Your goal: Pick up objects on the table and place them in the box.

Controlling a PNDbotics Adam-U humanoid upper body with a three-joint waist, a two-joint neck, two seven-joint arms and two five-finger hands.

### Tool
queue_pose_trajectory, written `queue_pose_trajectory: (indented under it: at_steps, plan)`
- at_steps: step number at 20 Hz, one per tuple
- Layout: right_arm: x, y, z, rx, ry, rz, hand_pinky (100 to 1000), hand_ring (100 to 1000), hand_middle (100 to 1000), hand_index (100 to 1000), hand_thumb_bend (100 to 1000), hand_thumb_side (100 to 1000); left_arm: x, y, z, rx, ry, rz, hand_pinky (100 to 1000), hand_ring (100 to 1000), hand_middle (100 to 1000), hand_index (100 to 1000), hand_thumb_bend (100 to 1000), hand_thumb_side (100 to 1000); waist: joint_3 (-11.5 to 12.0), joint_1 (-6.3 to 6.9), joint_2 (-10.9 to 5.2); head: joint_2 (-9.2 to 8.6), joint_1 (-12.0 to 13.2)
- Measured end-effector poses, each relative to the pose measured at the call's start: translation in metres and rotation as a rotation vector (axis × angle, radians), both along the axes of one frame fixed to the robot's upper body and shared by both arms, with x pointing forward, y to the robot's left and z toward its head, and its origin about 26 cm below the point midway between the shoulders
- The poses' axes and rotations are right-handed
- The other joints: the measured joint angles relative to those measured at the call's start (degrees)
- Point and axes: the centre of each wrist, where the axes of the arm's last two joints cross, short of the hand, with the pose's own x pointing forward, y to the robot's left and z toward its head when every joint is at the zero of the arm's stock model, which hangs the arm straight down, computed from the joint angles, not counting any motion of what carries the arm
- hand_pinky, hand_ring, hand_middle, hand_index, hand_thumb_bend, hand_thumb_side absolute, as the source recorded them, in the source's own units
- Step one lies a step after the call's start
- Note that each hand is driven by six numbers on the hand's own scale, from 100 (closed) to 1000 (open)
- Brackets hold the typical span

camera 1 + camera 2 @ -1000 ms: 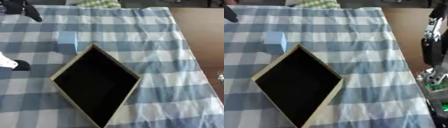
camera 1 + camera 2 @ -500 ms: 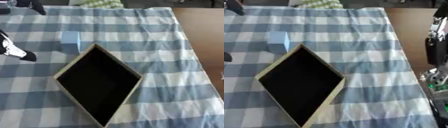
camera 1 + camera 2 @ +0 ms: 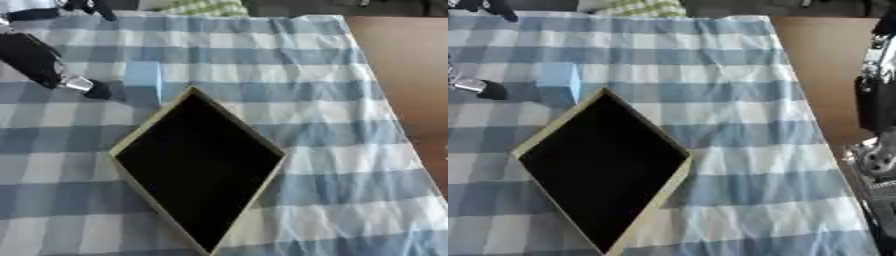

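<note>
On blue-checked cloth (image 3: pixel 262 65): box (image 3: pixel 199 167), blue block (image 3: pixel 142 82); left hand (image 3: pixel 52 70), fingers unclear.

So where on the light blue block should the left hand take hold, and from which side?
Probably across the light blue block's two upright side faces, coming from its left, where the left hand already is. The block stands upright, and its right side sits close to the box corner, leaving little room there.
</note>
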Motion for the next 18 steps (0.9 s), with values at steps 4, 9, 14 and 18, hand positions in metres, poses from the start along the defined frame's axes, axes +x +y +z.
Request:
queue_pose_trajectory:
  at_steps: [4,9,14,18]
  plan:
    - [0.0,0.0,0.0,0.002,0.001,0.001,768,839,768,884,100,869,0.013,-0.003,-0.007,-0.012,0.02,0.027,877,890,873,892,665,456,-0.4,-0.11,0.19,0.0,0.1]
    - [0.0,0.002,-0.001,0.003,0.002,0.006,768,838,767,884,100,874,0.028,-0.004,-0.018,-0.029,0.052,0.056,873,890,870,887,672,413,-0.9,-0.26,0.7,-0.02,0.4]
    - [0.001,0.002,-0.001,0.005,0.001,0.011,767,836,765,884,100,880,0.038,-0.007,-0.024,-0.05,0.064,0.092,880,899,881,892,706,415,-1.5,-0.25,1.17,-0.12,0.7]
    - [0.001,0.004,0.001,0.015,-0.003,0.02,766,834,763,884,100,886,0.046,-0.007,-0.029,-0.052,0.068,0.129,882,911,896,898,723,408,-1.8,-0.22,1.55,-0.54,1.1]
